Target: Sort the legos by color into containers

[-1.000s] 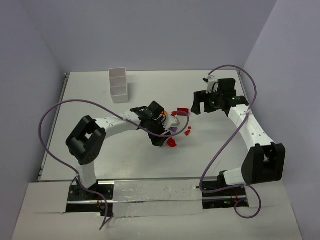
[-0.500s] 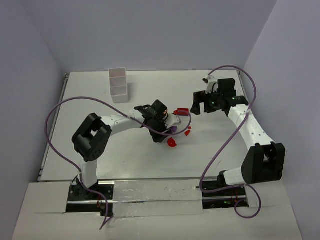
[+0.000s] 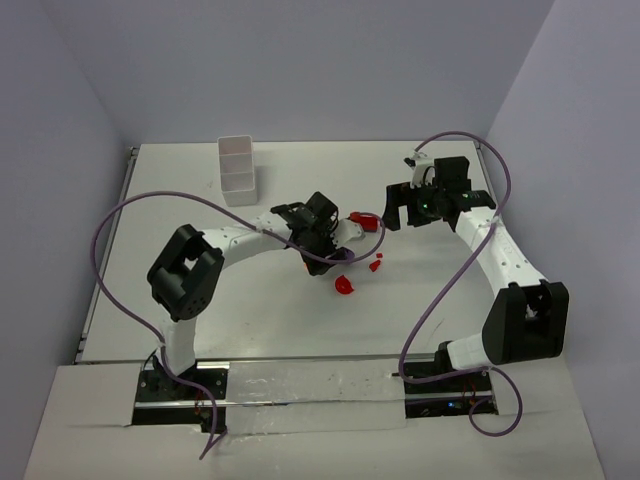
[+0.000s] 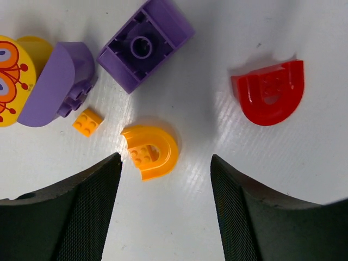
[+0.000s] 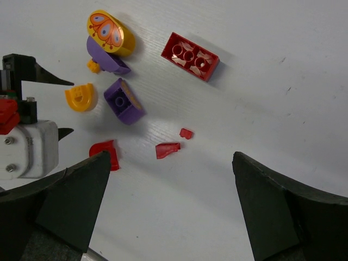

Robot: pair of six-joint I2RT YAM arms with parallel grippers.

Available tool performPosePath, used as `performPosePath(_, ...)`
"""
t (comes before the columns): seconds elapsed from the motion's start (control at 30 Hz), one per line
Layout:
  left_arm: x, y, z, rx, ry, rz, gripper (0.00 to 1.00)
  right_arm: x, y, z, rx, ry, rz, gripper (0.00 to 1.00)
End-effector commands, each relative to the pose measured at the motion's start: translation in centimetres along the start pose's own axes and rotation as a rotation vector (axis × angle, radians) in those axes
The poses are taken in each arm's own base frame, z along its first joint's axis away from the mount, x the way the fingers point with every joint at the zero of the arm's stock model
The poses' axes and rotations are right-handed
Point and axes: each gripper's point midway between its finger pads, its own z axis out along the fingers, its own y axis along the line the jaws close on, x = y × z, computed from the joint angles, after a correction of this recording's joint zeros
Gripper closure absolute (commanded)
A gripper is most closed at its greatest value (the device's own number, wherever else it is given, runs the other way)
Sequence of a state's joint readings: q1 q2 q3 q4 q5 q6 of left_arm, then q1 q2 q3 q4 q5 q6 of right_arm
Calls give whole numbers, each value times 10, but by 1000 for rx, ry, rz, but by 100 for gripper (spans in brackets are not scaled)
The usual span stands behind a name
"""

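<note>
Left gripper (image 4: 166, 163) hangs spread wide over the orange arch (image 4: 151, 153), whose mouth faces one finger.

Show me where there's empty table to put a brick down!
Bare table lies left of the white tray, out to the table's edge, and along the near side between the red arch and the near edge. It is crowded around the left pincer, where purple, orange and red legos bunch together.

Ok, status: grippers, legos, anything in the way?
Left gripper open above orange arch. Right gripper open, holding nothing. Legos loose on table, tray looks empty. Nothing crowding the arch.
</note>
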State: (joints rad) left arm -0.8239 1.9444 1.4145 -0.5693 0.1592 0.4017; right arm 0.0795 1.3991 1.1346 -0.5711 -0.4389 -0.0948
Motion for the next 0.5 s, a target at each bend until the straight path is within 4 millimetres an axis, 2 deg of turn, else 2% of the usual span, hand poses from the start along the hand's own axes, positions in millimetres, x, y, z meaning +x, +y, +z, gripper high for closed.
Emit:
performPosePath(0.0,3,9,11,-17,34,-40,26,-19,0,-7,-3,-37,-23,0)
performPosePath(0.3,18,13,33,-8,92,-82,30,-19,-1,-5,-2,-28,-23,0)
performPosePath(0.47,16,5,36,34,85,-101,43,-18,-2,-5,2,-24,-22,0)
